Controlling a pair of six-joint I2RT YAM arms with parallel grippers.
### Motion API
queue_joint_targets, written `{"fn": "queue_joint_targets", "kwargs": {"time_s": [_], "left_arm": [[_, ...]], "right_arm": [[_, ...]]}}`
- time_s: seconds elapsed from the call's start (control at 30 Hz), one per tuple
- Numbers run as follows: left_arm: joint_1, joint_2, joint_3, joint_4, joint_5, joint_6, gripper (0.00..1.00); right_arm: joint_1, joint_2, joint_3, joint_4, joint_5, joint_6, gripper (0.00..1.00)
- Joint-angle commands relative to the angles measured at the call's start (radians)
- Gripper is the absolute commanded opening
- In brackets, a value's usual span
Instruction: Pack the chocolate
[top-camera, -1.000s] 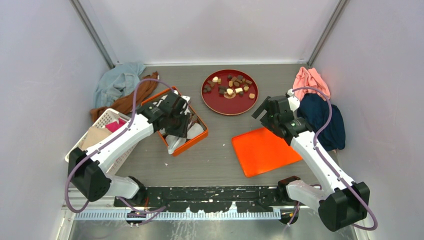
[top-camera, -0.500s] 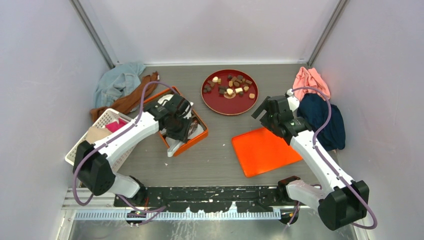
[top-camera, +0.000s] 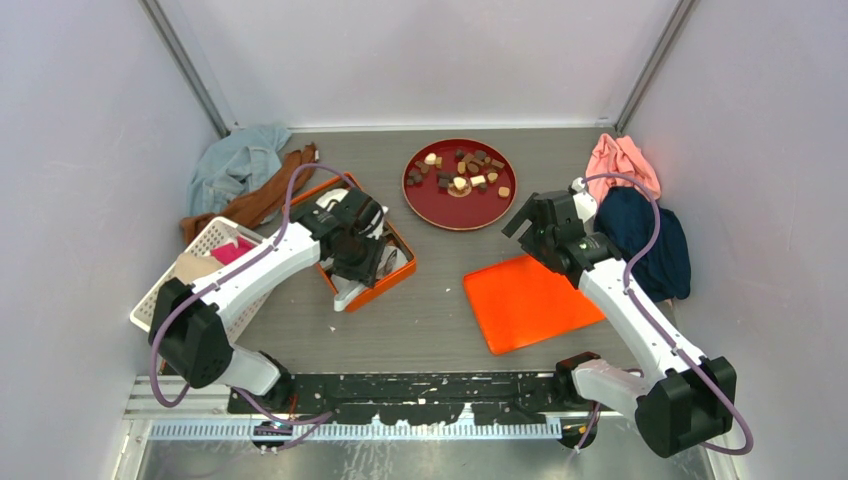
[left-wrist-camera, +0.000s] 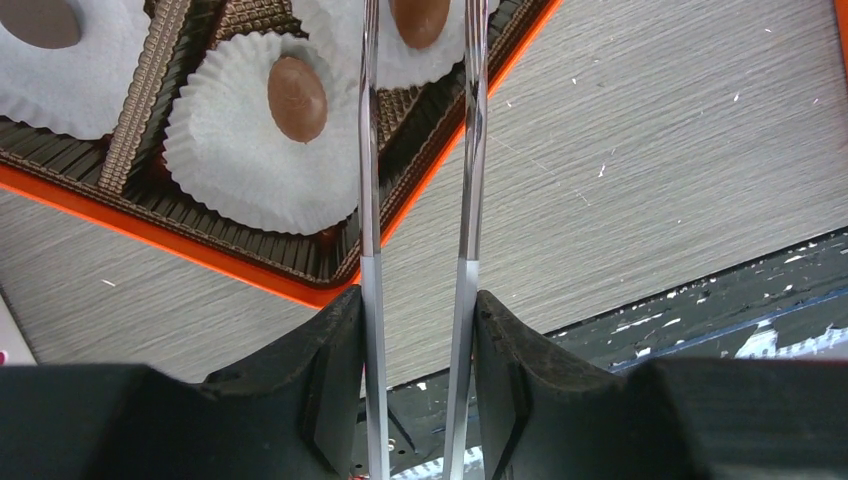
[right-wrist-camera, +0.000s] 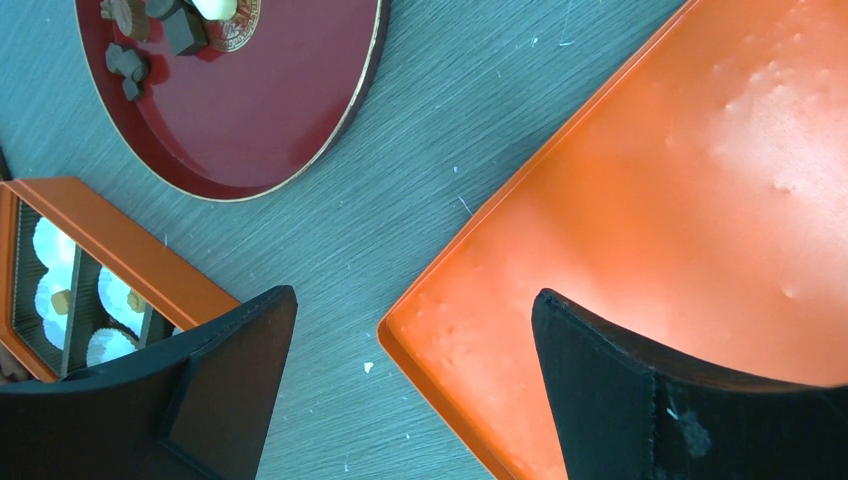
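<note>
The chocolate (top-camera: 462, 178) lies as many tiny brown and cream pieces on a round red plate (top-camera: 440, 222) at the back middle. My left gripper (top-camera: 358, 258) hovers over the orange box (top-camera: 385, 285) and is shut on metal tongs (left-wrist-camera: 370, 200). The tong tips straddle a brown chocolate (left-wrist-camera: 420, 20) in a white paper cup. Another brown piece (left-wrist-camera: 297, 98) sits in the neighbouring cup (left-wrist-camera: 240, 170). My right gripper (top-camera: 530, 225) is open and empty above the back-left corner of the orange lid (right-wrist-camera: 650, 230), beside the plate (right-wrist-camera: 270, 110).
A white basket (top-camera: 205, 245) and blue and brown cloths (top-camera: 240, 170) lie at the left. Pink and navy cloths (top-camera: 640, 215) lie at the right. The orange lid (top-camera: 525, 305) lies flat, front right. The orange box also shows in the right wrist view (right-wrist-camera: 120, 250).
My left gripper has shifted a little toward the front over the orange box with the tongs. The right arm has barely moved.
</note>
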Motion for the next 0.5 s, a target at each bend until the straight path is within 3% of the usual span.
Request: {"fn": "queue_joint_targets", "kwargs": {"time_s": [0.0, 0.2, 0.47], "left_arm": [[-0.002, -0.015, 0.011, -0.004, -0.007, 0.016, 0.42], [-0.002, -0.024, 0.02, -0.008, -0.015, 0.013, 0.42], [-0.003, -0.081, 0.103, -0.073, -0.091, 0.032, 0.34]], "right_arm": [[-0.003, 0.0, 0.019, 0.039, 0.0, 0.008, 0.93], [-0.004, -0.002, 0.019, 0.039, 0.0, 0.007, 0.93], [-0.003, -0.004, 0.019, 0.038, 0.0, 0.008, 0.93]]}}
